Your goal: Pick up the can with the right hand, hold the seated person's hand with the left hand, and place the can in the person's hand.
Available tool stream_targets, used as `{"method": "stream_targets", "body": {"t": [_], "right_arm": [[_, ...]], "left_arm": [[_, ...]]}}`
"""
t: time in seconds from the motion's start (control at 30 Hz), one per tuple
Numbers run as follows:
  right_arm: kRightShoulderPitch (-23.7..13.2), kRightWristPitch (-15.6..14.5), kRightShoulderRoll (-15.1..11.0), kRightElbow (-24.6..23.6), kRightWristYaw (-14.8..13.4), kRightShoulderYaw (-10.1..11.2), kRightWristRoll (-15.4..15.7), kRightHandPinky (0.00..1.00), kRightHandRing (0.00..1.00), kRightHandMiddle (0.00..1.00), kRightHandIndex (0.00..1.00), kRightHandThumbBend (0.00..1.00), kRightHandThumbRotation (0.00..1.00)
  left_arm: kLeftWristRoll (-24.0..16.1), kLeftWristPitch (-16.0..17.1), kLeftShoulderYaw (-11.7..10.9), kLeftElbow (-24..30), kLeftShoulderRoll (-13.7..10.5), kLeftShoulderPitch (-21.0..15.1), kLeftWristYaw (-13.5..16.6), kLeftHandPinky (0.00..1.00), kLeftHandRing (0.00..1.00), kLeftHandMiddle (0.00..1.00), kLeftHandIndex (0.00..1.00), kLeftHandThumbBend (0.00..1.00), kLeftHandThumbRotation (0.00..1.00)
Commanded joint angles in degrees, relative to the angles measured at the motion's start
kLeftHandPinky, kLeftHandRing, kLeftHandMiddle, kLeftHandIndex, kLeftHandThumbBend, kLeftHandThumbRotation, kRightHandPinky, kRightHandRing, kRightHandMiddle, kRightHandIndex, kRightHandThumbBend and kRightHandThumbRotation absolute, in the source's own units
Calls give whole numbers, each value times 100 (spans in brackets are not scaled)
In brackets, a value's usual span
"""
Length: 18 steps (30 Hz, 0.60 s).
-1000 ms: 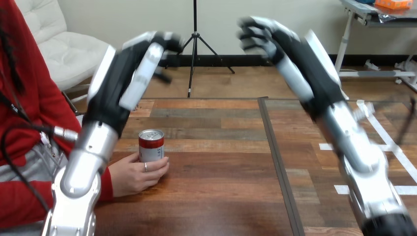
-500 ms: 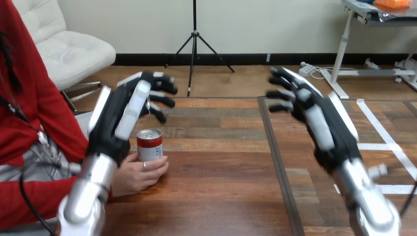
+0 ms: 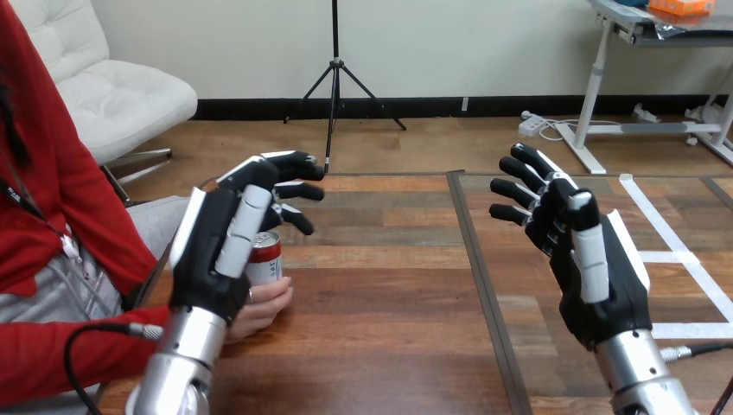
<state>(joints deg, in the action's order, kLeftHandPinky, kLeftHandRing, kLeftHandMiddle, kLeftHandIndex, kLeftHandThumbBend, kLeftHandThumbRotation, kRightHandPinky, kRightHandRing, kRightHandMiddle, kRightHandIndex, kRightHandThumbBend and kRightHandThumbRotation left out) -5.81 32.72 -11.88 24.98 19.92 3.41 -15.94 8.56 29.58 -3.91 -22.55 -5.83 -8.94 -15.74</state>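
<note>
- Nearest to me, my left forearm (image 3: 177,363) comes up from the bottom edge at the left, and my right forearm (image 3: 641,378) comes up at the right.
- My left hand (image 3: 226,251) hangs above the left part of the bench (image 3: 389,294). It is open: the fingers reach forward and to the right, loosely bent, and grip nothing.
- My right hand (image 3: 592,268) is raised over the right part of the bench, thumb side facing me. It is open as well, with spread, slightly bent fingers and nothing in them. It is well apart from the can and from my left hand.
- Just behind the palm of my left hand lies the person's hand (image 3: 268,304), resting on the bench at the left, its fingers curled round the lower part of the can.
- The can (image 3: 268,259), red with a silver top, stands upright on the bench in that grasp. My left hand covers its left side in the view; I cannot tell whether they touch.
- A dark seam (image 3: 474,259) runs from near to far across the bench, between my two hands.
</note>
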Motion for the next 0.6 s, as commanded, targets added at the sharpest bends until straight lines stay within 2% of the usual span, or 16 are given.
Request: {"method": "stream_targets", "body": {"t": [0.0,0.23,0.57], "right_arm": [[-93,222,192,-582,72,42,-92,79,85,88,89,83,100],[268,260,281,-813,125,48,-89,79,84,88,89,84,100],[828,144,382,-1185,151,103,-151,79,84,87,88,84,100]], "left_arm": [[23,325,20,515,112,11,47,44,67,68,64,66,90],[-22,426,61,793,224,319,136,50,68,70,66,61,91],[132,322,139,1203,344,689,57,51,68,70,66,55,90]]}}
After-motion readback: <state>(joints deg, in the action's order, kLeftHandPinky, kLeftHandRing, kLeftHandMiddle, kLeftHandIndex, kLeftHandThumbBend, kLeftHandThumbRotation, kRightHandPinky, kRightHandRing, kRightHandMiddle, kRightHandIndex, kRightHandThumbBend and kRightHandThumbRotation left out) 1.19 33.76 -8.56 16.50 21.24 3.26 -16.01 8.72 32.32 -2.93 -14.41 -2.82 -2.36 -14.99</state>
